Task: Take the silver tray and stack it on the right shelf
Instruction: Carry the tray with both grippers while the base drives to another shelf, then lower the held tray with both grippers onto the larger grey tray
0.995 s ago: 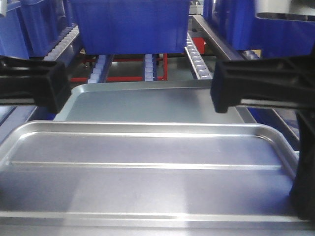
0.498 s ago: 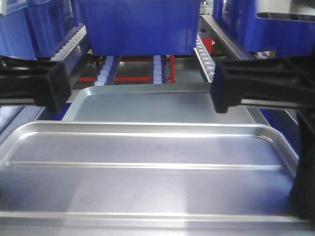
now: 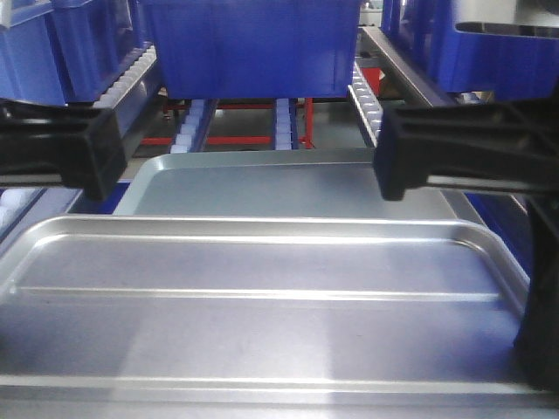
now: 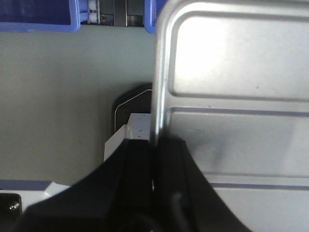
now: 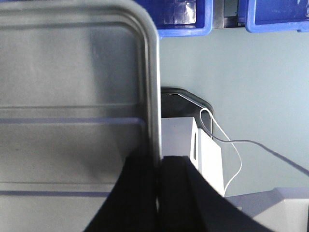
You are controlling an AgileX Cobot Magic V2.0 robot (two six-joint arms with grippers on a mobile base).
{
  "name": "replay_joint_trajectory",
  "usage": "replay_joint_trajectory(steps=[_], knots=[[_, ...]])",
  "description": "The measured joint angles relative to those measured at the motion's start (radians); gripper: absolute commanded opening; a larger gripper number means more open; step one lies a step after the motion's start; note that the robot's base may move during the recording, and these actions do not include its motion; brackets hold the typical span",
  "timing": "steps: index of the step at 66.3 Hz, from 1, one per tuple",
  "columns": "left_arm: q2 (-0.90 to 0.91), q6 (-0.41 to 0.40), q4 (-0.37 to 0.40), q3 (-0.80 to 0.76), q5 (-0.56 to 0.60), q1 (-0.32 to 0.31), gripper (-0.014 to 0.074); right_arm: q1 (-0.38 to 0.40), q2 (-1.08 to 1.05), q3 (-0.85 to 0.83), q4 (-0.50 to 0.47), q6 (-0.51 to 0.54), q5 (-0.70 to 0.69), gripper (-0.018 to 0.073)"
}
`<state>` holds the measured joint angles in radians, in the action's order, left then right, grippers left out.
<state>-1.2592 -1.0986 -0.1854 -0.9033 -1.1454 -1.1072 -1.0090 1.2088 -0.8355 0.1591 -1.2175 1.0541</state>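
Now: tray held crosswise, shelf straight ahead

The left pincer is nipped narrow on the left short rim of the silver tray. The right pincer clamps the opposite rim. The tray's long axis therefore runs side to side between the arms. Beyond its far rim lies a grey tray. What I take for the right shelf lies straight ahead, between the arms.

No text, label, brand, number or sign is legible in any view. Surfaces checked:
- silver tray: bare metal.
- blue bins, upper frame: plain faces.
- white block, beside the tray edge in the right wrist view: no marking that can be made out.
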Motion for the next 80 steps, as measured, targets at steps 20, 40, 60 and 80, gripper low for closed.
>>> replay_joint_trajectory(steps=[20, 40, 60, 80], knots=[[0.0, -0.063, 0.0, 0.0, 0.0, 0.0, -0.0099, 0.0, 0.0, 0.0, 0.006, 0.0, -0.003, 0.0059], [0.0, -0.018, -0.043, 0.0, 0.007, 0.0, -0.0099, 0.0, 0.0, 0.0, 0.006, 0.003, -0.016, 0.0059], [0.0, 0.054, -0.106, 0.0, 0.09, 0.004, -0.0099, 0.029, 0.0, -0.018, 0.033, 0.091, -0.016, 0.0059], [-0.013, 0.146, -0.102, 0.0, 0.267, 0.151, -0.0099, 0.182, 0.037, -0.083, 0.075, 0.215, -0.07, 0.0059]])
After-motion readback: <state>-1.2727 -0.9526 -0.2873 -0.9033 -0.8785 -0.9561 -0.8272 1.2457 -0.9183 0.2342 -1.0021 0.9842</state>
